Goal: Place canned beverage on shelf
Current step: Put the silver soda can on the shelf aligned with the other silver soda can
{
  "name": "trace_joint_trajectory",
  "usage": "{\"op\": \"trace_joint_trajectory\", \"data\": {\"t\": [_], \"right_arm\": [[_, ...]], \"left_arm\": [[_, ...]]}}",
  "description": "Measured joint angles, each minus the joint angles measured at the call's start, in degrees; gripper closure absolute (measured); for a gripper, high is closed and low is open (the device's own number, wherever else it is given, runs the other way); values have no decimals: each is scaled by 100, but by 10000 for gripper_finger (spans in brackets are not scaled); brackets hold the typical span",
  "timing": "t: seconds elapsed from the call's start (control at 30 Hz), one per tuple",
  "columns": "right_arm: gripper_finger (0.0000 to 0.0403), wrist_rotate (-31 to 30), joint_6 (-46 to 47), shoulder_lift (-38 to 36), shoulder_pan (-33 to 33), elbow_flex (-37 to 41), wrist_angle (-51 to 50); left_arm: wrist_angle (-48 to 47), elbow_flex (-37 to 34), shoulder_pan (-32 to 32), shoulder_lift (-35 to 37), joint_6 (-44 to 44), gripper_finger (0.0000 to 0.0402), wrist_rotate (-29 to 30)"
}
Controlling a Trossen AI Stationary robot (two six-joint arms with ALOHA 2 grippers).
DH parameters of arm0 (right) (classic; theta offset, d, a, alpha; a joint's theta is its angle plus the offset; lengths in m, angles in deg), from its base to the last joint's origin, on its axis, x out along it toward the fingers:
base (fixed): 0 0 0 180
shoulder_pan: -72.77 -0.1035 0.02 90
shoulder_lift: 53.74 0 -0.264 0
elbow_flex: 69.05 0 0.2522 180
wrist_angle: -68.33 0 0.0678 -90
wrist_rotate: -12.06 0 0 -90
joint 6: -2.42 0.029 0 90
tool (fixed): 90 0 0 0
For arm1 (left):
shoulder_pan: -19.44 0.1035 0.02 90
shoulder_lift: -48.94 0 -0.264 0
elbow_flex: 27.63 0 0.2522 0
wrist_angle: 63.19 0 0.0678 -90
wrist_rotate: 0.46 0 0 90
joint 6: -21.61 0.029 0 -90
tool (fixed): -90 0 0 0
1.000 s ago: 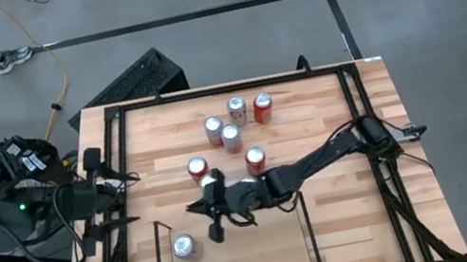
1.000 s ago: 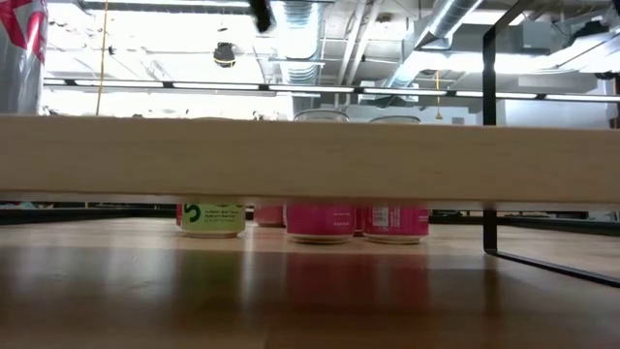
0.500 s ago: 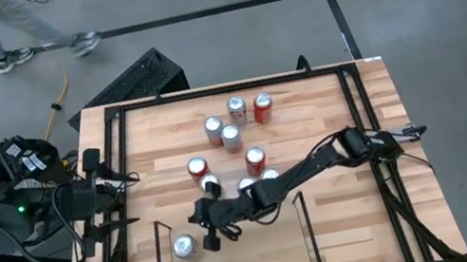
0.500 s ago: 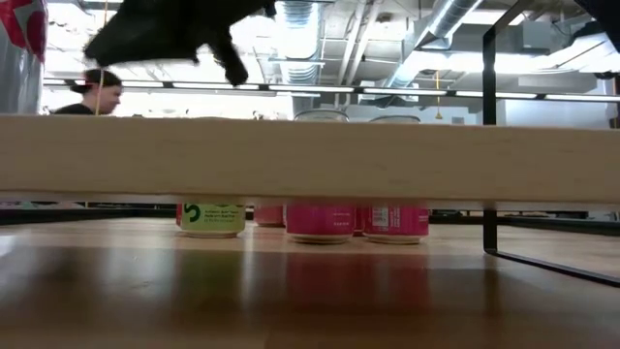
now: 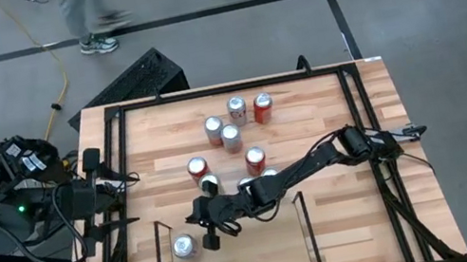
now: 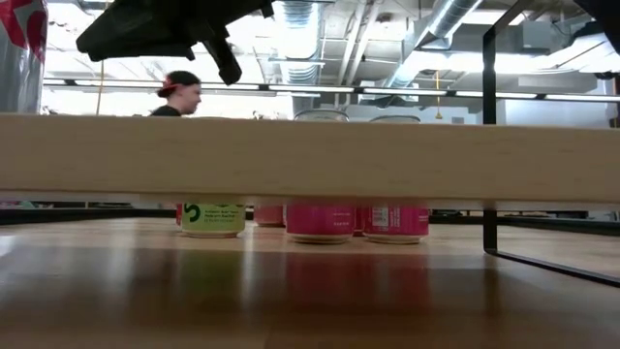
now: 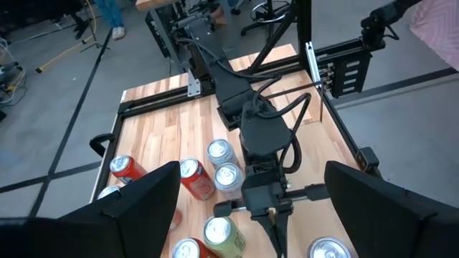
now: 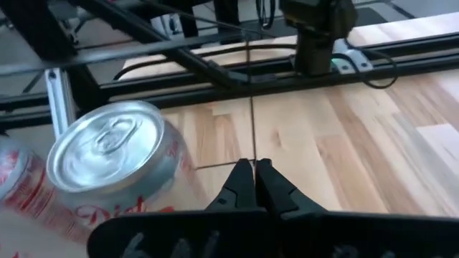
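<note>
Aluminium can (image 8: 115, 161) looks light, slick, dentable: grasp mid-body. Right gripper (image 8: 252, 188) is clenched empty beside it; left gripper (image 7: 247, 208) gapes.

Shelf (image 5: 162, 259), black-railed wood bay, lower centre of high view; two silver cans (image 5: 183, 247) upright at its left side.
</note>
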Motion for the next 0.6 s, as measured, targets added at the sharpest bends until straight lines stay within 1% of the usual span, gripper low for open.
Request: {"op": "trace_joint_trajectory", "data": {"t": [0.33,0.43,0.6], "right_arm": [[403,553,-195,0,-4,0,79],[403,581,-195,0,-11,0,72],[403,838,-268,0,-46,0,96]], "left_arm": [[-1,-1,0,0,0,70,0],[-5,-2,0,0,0,70,0],[-12,-2,0,0,-28,70,-2]]}}
